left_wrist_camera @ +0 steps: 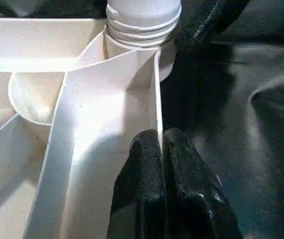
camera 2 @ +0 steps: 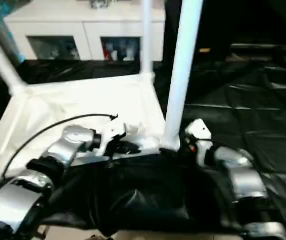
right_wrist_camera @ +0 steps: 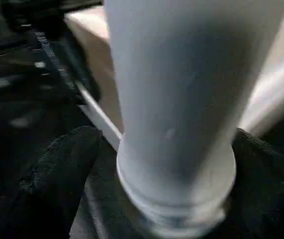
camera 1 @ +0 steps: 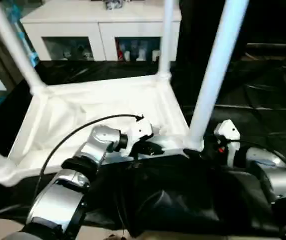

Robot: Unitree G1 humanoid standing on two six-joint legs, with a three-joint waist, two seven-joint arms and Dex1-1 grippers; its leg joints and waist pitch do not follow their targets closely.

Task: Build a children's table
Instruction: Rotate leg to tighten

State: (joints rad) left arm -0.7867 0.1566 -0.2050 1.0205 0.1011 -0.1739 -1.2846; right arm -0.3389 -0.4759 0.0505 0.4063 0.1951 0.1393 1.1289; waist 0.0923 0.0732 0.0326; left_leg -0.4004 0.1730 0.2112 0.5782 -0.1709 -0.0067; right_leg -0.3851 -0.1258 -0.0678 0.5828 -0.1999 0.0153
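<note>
The children's table [camera 1: 97,105] lies upside down on the black-covered work table, its ribbed underside up and white legs standing in the corner sockets. My left gripper [left_wrist_camera: 160,137] is shut on the thin near rim [left_wrist_camera: 157,99] of the top, close to the near right socket. The near right leg [camera 1: 215,75] rises from that socket. My right gripper [right_wrist_camera: 166,149] stands open around the base of this leg [right_wrist_camera: 181,99], one black finger [right_wrist_camera: 57,174] on each side, with a gap showing beside one of them.
A white cabinet [camera 1: 97,25] with glass doors stands behind the work table. Black cloth [camera 1: 173,195] is rumpled between my forearms at the near edge. A black cable [camera 1: 82,127] arcs over my left forearm. Tall legs [camera 1: 167,40] rise around the top.
</note>
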